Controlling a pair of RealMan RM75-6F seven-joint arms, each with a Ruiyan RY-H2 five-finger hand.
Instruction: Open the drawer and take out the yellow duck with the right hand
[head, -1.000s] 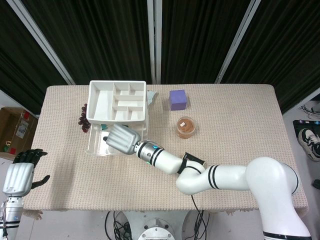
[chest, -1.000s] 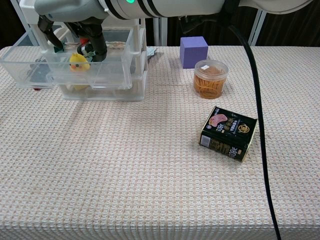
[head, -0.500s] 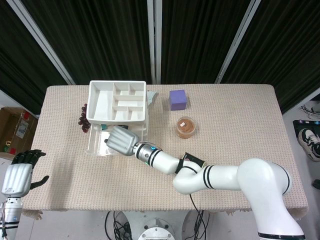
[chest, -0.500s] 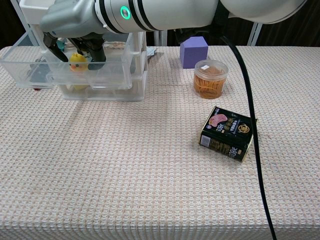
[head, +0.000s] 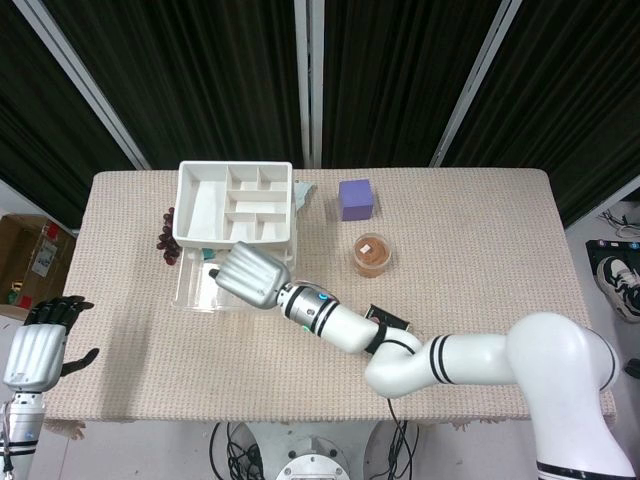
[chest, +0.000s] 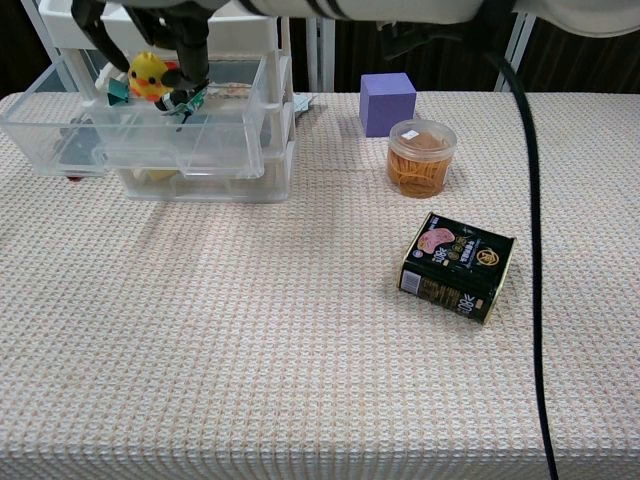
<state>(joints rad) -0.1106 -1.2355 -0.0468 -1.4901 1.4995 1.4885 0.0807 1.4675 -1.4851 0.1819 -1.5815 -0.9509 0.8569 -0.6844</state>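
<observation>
A: Holding the yellow duck (chest: 148, 73) in my right hand (head: 251, 275), I see it pinched between dark fingers (chest: 192, 62) just above the open drawer (chest: 140, 135). The duck is clear of the drawer floor, above its rim.

B: Where is the drawer?

A: It is a clear plastic drawer pulled out from a small clear drawer unit (chest: 272, 150) at the far left of the bench (chest: 300, 330), with a white divided tray (head: 236, 203) on top of the unit.

B: And your left hand?

A: My left hand (head: 38, 345) hangs off the bench's left edge, holding nothing, fingers apart.

B: What else is on the bench?

A: A purple cube (chest: 387, 102), a round tub of rubber bands (chest: 421, 157) near it, and a dark tin (chest: 457, 265) well apart from the drawer.
</observation>
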